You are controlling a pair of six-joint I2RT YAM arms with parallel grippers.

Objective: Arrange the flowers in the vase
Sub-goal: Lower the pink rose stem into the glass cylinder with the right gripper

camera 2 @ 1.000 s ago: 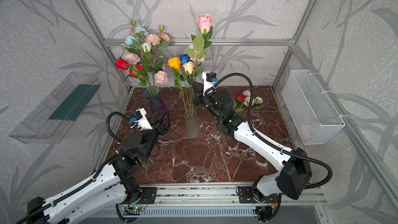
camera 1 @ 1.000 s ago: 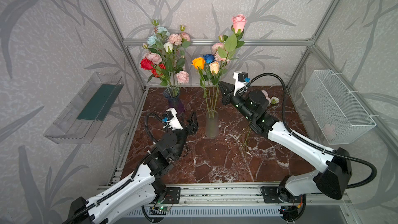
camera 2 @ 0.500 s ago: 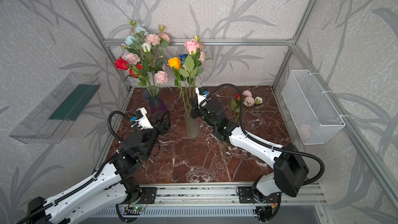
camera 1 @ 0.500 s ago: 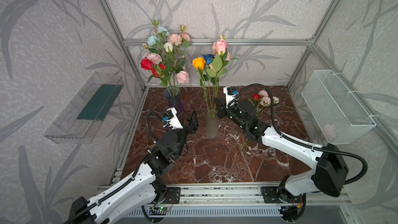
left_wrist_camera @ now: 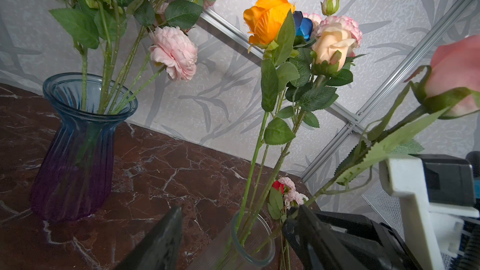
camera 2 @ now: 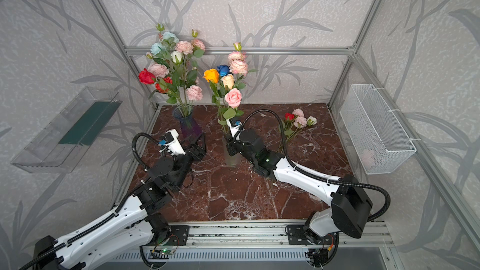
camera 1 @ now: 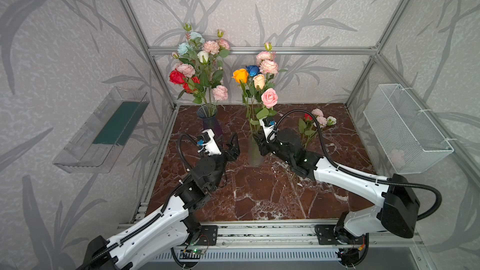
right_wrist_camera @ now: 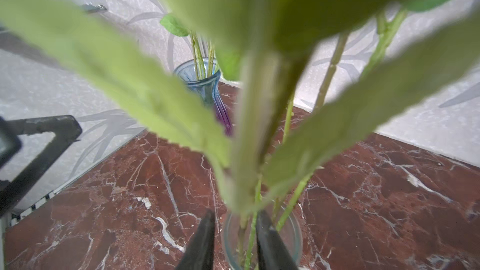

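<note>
A clear glass vase (camera 1: 255, 155) (camera 2: 232, 156) stands mid-table holding orange, blue, cream and pink flowers (camera 1: 253, 75). A pink rose (camera 1: 269, 97) (camera 2: 233, 97) leans in it. Its stem passes between the parted fingers of my right gripper (camera 1: 257, 140) (right_wrist_camera: 236, 214), which hovers open over the vase's rim (right_wrist_camera: 296, 232). My left gripper (camera 1: 232, 145) (left_wrist_camera: 239, 211) stands open just left of this vase, holding nothing. Loose flowers (camera 1: 318, 122) (camera 2: 298, 120) lie on the marble at the back right.
A blue-purple vase (camera 1: 209, 123) (left_wrist_camera: 75, 151) full of flowers stands back left. On the right wall hangs a white mesh basket (camera 1: 405, 128). The left wall carries a clear plastic tray (camera 1: 104, 128). Metal frame posts edge the marble table (camera 1: 259, 196).
My right gripper came down with the pink rose, set its stem into the clear vase, and its jaws parted off the stem. The left arm stayed still.
</note>
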